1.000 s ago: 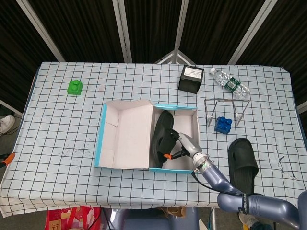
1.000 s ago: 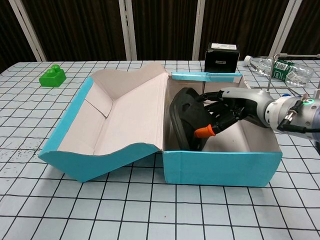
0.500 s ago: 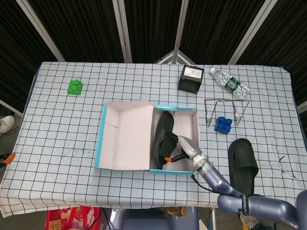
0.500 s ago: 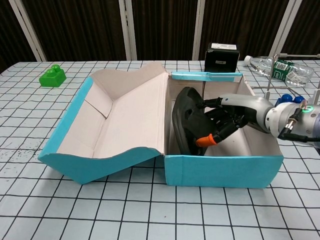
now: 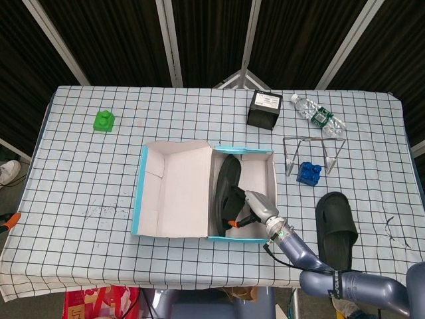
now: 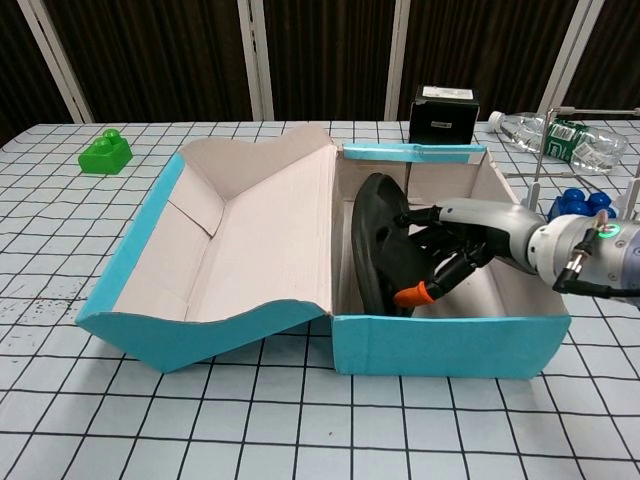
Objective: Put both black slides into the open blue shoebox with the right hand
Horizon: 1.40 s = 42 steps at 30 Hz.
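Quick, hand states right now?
Left hand: not in view.
Right hand: holding the black slide on edge inside the blue shoebox.

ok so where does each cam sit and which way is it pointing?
Head view: high above the near edge, looking steeply down on the whole table; shows the right arm and right hand in the blue shoebox.
Chest view: low at the near edge, looking down at a slant across the table; shows the right hand holding a black slide on edge inside the shoebox.
Shared: shoebox, held slide, right hand, green block, black box, bottle.
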Each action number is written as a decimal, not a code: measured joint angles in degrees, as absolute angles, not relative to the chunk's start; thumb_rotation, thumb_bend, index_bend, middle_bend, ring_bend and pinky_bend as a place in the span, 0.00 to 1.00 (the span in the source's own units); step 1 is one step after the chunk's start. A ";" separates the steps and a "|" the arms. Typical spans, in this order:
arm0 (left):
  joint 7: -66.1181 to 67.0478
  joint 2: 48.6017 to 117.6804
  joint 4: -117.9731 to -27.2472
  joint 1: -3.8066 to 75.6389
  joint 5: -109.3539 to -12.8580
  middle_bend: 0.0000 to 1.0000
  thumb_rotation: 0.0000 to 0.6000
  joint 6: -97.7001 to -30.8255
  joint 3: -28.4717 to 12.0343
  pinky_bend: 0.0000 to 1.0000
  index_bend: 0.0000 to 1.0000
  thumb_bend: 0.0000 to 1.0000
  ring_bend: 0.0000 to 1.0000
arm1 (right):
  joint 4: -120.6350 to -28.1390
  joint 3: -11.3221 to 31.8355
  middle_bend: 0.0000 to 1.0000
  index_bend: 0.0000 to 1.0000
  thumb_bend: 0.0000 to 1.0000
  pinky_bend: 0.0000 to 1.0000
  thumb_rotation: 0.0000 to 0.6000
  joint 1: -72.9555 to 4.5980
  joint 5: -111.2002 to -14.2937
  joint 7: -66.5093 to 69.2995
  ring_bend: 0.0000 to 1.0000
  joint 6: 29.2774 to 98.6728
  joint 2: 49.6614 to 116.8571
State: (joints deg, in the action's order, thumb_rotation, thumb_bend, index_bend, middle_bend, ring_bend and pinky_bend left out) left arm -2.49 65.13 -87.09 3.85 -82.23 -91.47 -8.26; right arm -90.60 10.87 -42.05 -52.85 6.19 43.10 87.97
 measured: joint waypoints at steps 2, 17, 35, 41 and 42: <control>-2.59 65.09 -87.10 3.83 -82.17 0.00 1.00 -91.48 -8.29 0.10 0.09 0.22 0.00 | -90.55 10.83 0.39 0.45 0.65 0.24 1.00 -42.14 -52.85 5.57 0.44 43.43 88.11; -2.79 64.95 -87.23 3.80 -82.11 0.00 1.00 -91.38 -8.29 0.10 0.09 0.22 0.00 | -93.32 10.63 0.28 0.31 0.43 0.15 1.00 -43.66 -50.36 1.51 0.29 42.47 86.02; -2.43 65.05 -87.31 3.96 -82.20 0.00 1.00 -91.03 -8.14 0.10 0.09 0.22 0.00 | -95.38 11.00 0.17 0.18 0.28 0.11 1.00 -46.37 -38.00 -6.94 0.21 50.18 87.32; -2.82 64.92 -87.25 3.85 -82.18 0.00 1.00 -91.18 -8.17 0.10 0.09 0.22 0.00 | -96.87 12.22 0.17 0.17 0.28 0.11 1.00 -48.31 -28.31 -13.26 0.21 55.01 88.70; -2.89 64.90 -87.23 3.84 -82.15 0.00 1.00 -91.19 -8.19 0.10 0.09 0.22 0.00 | -97.11 12.41 0.16 0.17 0.28 0.11 1.00 -48.67 -26.78 -14.16 0.21 55.29 88.74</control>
